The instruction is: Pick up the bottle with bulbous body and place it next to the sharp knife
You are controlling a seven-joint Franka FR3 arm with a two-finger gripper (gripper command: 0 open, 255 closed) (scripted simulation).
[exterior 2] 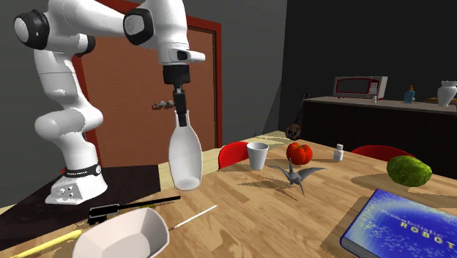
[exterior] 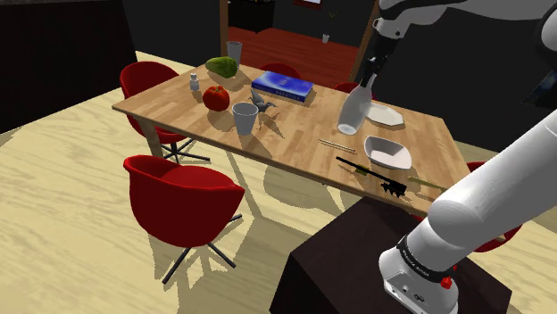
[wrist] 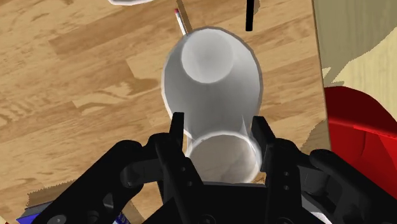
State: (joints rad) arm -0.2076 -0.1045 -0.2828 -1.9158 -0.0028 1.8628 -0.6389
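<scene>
**The Room Around My Table**

I work over a long wooden table [exterior: 299, 132] with a warm plank grain. Red shell chairs on splayed legs stand round it: one [exterior: 183, 198] on the shoulder view's near side, another [exterior: 147, 80] by the far corner. The floor [exterior: 80, 205] is pale boards, and the chairs throw sharp shadows on it. The walls [exterior: 54, 53] are dark. Beyond a wooden door frame [exterior: 222, 27] I see a red floor [exterior: 303, 49]. In the second exterior view a brown door [exterior 2: 121, 110] sits in a red surround, and a dark counter [exterior 2: 366, 128] carries a red microwave [exterior 2: 359, 86].
</scene>
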